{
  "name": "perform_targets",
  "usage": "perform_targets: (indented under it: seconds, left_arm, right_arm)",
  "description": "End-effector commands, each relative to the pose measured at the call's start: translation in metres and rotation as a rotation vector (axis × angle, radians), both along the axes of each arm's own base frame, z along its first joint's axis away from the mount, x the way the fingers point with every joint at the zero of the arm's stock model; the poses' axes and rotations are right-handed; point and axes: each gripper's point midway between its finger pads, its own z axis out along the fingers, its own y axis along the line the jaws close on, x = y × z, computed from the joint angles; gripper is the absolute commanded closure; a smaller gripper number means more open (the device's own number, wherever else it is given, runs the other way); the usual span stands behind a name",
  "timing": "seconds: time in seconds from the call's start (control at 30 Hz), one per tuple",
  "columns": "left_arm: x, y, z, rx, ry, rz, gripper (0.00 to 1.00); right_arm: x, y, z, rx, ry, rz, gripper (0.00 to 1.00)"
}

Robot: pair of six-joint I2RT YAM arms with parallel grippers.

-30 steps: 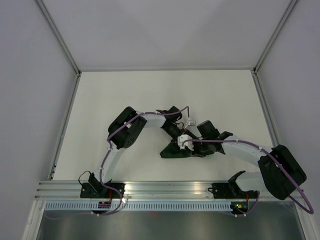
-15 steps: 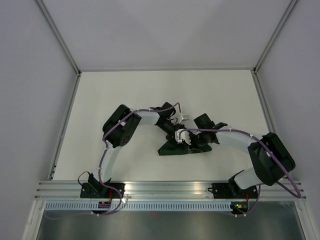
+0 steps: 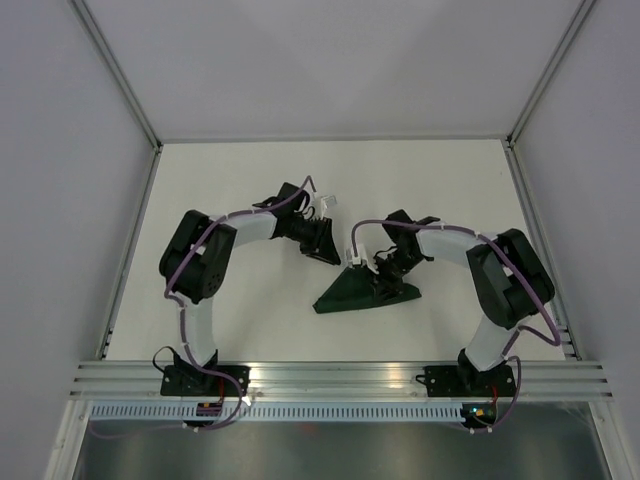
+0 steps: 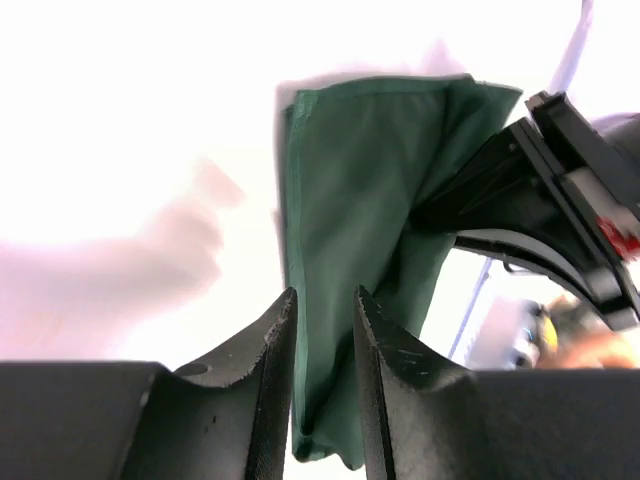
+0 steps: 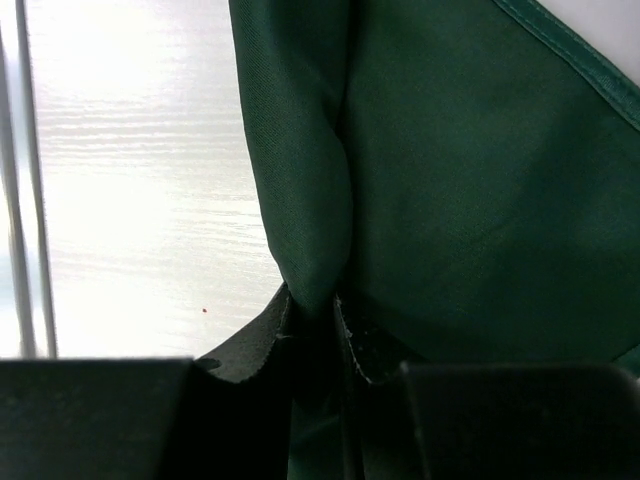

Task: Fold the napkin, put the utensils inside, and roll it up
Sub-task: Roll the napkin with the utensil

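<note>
As seen from above, the napkin [image 3: 350, 295] lay in a dark wedge on the table [image 3: 450, 190], right gripper [image 3: 385, 272] on it, left gripper [image 3: 322, 243] beside its tip. Left wrist: narrow-gapped jaws framed green cloth, grip impossible to tell. Right wrist: jaws clenched a napkin fold.

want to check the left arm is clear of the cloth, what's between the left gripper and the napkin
Only bare table, in the top view: the left gripper sits apart from the napkin, near its upper corner.
</note>
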Motion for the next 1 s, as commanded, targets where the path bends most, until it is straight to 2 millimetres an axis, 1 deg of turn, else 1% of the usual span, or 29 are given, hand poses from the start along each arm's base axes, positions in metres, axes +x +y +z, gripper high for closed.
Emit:
perform_targets:
  seconds: [0.0, 0.03, 0.07, 0.1, 0.13, 0.17, 0.2, 0.23, 0.27, 0.3, 0.33, 0.37, 0.4, 0.43, 0.47, 0.5, 0.53, 0.57, 0.6, 0.63, 0.73, 0.77, 0.83, 0.87, 0.9, 0.93, 0.97]
  left_arm:
    - [0.032, 0.015, 0.052, -0.004, -0.208, 0.181, 0.66]
    - [0.041, 0.015, 0.064, -0.036, -0.280, 0.210, 0.66]
    - [0.037, 0.023, 0.062, -0.017, -0.298, 0.243, 0.66]
    - [0.041, 0.029, 0.082, -0.024, -0.368, 0.289, 0.65]
    - [0.048, 0.028, 0.102, -0.072, -0.462, 0.314, 0.65]
    - [0.041, 0.034, 0.097, -0.059, -0.488, 0.334, 0.64]
    - [0.044, 0.040, 0.101, -0.041, -0.549, 0.370, 0.64]
    - [0.040, 0.043, 0.126, -0.071, -0.641, 0.380, 0.63]
    - [0.030, 0.041, 0.121, -0.055, -0.684, 0.366, 0.63]
    - [0.033, 0.048, 0.123, -0.006, -0.782, 0.379, 0.63]
    - [0.027, 0.048, 0.134, -0.007, -0.847, 0.370, 0.63]
    - [0.011, 0.038, 0.127, 0.004, -0.890, 0.324, 0.63]
    - [0.013, 0.041, 0.129, 0.054, -0.985, 0.327, 0.62]
    - [0.005, 0.037, 0.135, 0.051, -1.035, 0.302, 0.62]
    - [-0.014, 0.021, 0.133, 0.037, -1.077, 0.240, 0.61]
    - [-0.013, 0.023, 0.134, 0.091, -1.161, 0.230, 0.60]
    - [-0.019, 0.018, 0.132, 0.102, -1.190, 0.204, 0.59]
    - [-0.034, 0.005, 0.127, 0.098, -1.209, 0.145, 0.59]
    - [-0.035, 0.005, 0.123, 0.144, -1.250, 0.126, 0.58]
    - [-0.047, -0.005, 0.114, 0.153, -1.261, 0.072, 0.58]
    - [-0.059, -0.014, 0.106, 0.182, -1.333, 0.005, 0.57]
    - [-0.069, -0.021, 0.098, 0.190, -1.355, -0.040, 0.56]
    - [-0.076, -0.028, 0.096, 0.181, -1.370, -0.059, 0.55]
    - [-0.086, -0.034, 0.091, 0.173, -1.378, -0.093, 0.55]
    - [-0.087, -0.034, 0.081, 0.218, -1.403, -0.124, 0.54]
    - [-0.089, -0.039, 0.077, 0.224, -1.423, -0.140, 0.53]
    - [-0.097, -0.044, 0.073, 0.228, -1.445, -0.184, 0.53]
  right_arm:
    - [-0.038, -0.029, -0.027, -0.127, 0.218, 0.052, 0.99]
    - [-0.038, -0.031, -0.033, -0.140, 0.254, 0.045, 0.99]
    - [-0.030, -0.028, -0.032, -0.133, 0.255, 0.042, 0.99]
    - [-0.031, -0.028, -0.032, -0.143, 0.285, 0.041, 0.99]
    - [-0.030, -0.029, -0.038, -0.156, 0.314, 0.036, 0.99]
    - [-0.026, -0.027, -0.036, -0.156, 0.322, 0.034, 0.99]
    - [-0.024, -0.027, -0.037, -0.159, 0.334, 0.029, 0.99]
    - [-0.022, -0.026, -0.038, -0.161, 0.343, 0.026, 0.99]
    - [-0.018, -0.024, -0.041, -0.162, 0.354, 0.021, 0.99]
    - [-0.019, -0.024, -0.040, -0.163, 0.377, 0.017, 0.99]
    - [-0.019, -0.025, -0.043, -0.170, 0.394, 0.012, 0.99]
    - [-0.014, -0.023, -0.043, -0.169, 0.390, 0.005, 0.99]
    - [-0.012, -0.023, -0.043, -0.173, 0.397, -0.003, 0.99]
    - [-0.012, -0.024, -0.045, -0.179, 0.411, -0.018, 0.99]
    - [-0.009, -0.024, -0.046, -0.182, 0.410, -0.023, 0.99]
    - [-0.009, -0.024, -0.046, -0.189, 0.416, -0.025, 0.99]
    - [-0.009, -0.024, -0.049, -0.198, 0.429, -0.033, 0.99]
    - [-0.006, -0.023, -0.049, -0.197, 0.428, -0.033, 0.99]
    - [-0.006, -0.024, -0.048, -0.203, 0.440, -0.036, 0.99]
    - [-0.004, -0.023, -0.049, -0.203, 0.445, -0.037, 0.99]
    - [-0.002, -0.023, -0.051, -0.203, 0.459, -0.048, 0.99]
    - [-0.001, -0.023, -0.050, -0.203, 0.463, -0.057, 0.99]
    - [0.000, -0.024, -0.051, -0.203, 0.470, -0.063, 0.99]
    - [0.001, -0.024, -0.051, -0.201, 0.474, -0.068, 0.99]
    - [0.001, -0.025, -0.052, -0.202, 0.485, -0.073, 0.99]
    - [0.002, -0.024, -0.052, -0.203, 0.488, -0.074, 0.99]
    - [0.002, -0.024, -0.051, -0.200, 0.493, -0.075, 0.99]
